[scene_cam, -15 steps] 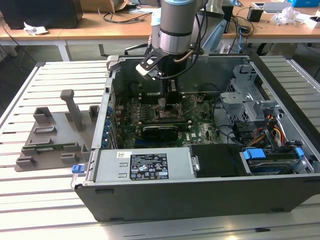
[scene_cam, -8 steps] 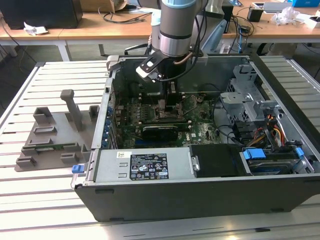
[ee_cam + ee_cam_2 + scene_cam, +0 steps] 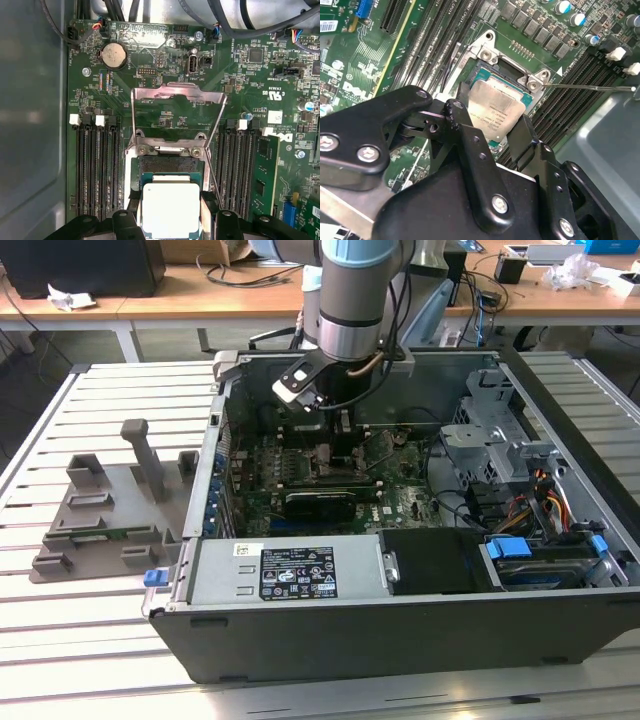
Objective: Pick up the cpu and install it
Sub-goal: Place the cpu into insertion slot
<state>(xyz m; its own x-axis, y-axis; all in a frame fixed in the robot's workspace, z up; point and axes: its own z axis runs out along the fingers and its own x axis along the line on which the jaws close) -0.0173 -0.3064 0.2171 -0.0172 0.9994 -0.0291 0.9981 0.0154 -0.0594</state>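
The cpu (image 3: pixel 501 111), a flat square chip with a dull silver top and a thin green rim, sits over the open socket (image 3: pixel 492 55) on the motherboard. In both wrist views my gripper (image 3: pixel 492 111) has one black finger against each of two opposite edges of the chip, shut on it. The first wrist view shows the cpu (image 3: pixel 171 210) low over the socket's dark contact field (image 3: pixel 167 164), with the gripper (image 3: pixel 170 214) around it. In the exterior view the gripper (image 3: pixel 338 440) reaches down into the computer case (image 3: pixel 400 640), above the motherboard (image 3: pixel 320 475).
The socket's metal load plate (image 3: pixel 175 97) stands swung open, and its thin lever rod (image 3: pixel 214 167) sticks up beside the socket. Memory slots (image 3: pixel 97 170) flank the socket on both sides. A grey fixture plate with posts (image 3: pixel 100 510) lies outside the case, on the exterior view's left.
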